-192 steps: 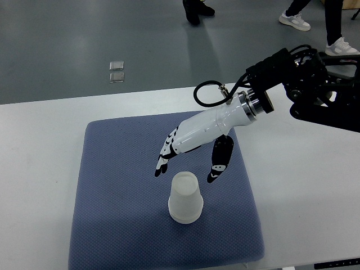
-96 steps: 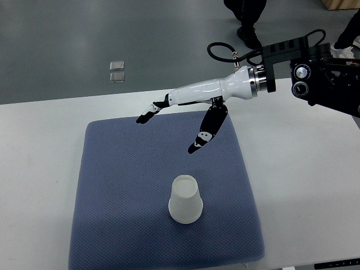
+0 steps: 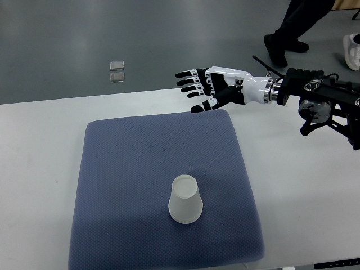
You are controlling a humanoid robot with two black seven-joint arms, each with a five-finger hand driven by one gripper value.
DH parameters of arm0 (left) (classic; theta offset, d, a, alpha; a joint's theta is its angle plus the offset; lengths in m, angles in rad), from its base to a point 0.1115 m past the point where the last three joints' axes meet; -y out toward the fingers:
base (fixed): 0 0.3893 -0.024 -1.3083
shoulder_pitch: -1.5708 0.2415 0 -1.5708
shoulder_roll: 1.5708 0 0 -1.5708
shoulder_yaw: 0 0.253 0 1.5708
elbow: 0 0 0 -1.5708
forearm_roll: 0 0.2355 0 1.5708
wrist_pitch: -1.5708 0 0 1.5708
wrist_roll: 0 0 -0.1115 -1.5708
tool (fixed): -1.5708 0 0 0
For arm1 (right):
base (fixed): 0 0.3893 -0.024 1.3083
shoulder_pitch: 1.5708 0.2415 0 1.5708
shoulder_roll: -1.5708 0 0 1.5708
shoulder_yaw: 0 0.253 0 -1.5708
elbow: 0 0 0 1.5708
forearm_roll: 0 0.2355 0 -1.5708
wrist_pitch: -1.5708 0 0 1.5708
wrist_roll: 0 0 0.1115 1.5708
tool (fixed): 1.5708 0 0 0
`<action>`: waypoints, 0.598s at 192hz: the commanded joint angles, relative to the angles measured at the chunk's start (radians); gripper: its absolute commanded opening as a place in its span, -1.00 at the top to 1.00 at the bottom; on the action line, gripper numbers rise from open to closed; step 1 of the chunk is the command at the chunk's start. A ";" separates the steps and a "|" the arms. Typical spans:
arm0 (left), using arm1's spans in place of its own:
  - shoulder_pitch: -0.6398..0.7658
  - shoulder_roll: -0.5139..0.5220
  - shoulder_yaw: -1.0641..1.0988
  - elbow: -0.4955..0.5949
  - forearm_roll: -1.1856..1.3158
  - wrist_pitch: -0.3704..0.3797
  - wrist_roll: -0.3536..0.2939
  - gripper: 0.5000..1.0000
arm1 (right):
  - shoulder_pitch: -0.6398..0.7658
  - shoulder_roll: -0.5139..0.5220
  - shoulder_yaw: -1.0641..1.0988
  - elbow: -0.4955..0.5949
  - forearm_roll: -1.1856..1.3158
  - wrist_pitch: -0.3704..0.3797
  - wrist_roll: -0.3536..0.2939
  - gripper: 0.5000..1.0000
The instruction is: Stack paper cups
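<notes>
Above the far edge of the blue mat (image 3: 140,185), the robot's right hand (image 3: 211,90) hangs in the air with its white-and-black fingers (image 3: 188,81) spread wide, pointing left, and holding nothing. Its arm reaches in level from the right side, with the dark wrist and forearm housing over the white tabletop (image 3: 39,169). No left hand is visible. Well apart from the hand, nearer the camera, a white paper cup (image 3: 185,199) stands upside down on the mat; whether more cups are nested inside cannot be told. It likely weighs almost nothing and has thin walls that would crush easily, so a light grip around its sides, fingers opposite thumb, seems best.
</notes>
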 commanded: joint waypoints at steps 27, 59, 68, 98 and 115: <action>0.000 0.000 0.000 0.000 0.000 0.000 0.000 -1.00 | -0.069 0.083 0.031 -0.175 0.300 -0.002 -0.052 -0.68; 0.000 0.000 0.000 0.000 0.000 0.000 0.000 -1.00 | -0.117 0.135 0.087 -0.226 0.336 -0.083 -0.153 -0.68; 0.000 0.000 0.000 0.000 0.000 0.000 0.000 -1.00 | -0.124 0.138 0.104 -0.229 0.333 -0.089 -0.153 -0.68; 0.000 0.000 0.000 0.000 0.000 0.000 0.000 -1.00 | -0.135 0.136 0.127 -0.230 0.329 -0.092 -0.142 -0.69; 0.000 0.000 0.000 0.000 0.000 0.000 0.000 -1.00 | -0.133 0.138 0.127 -0.230 0.329 -0.088 -0.139 -0.69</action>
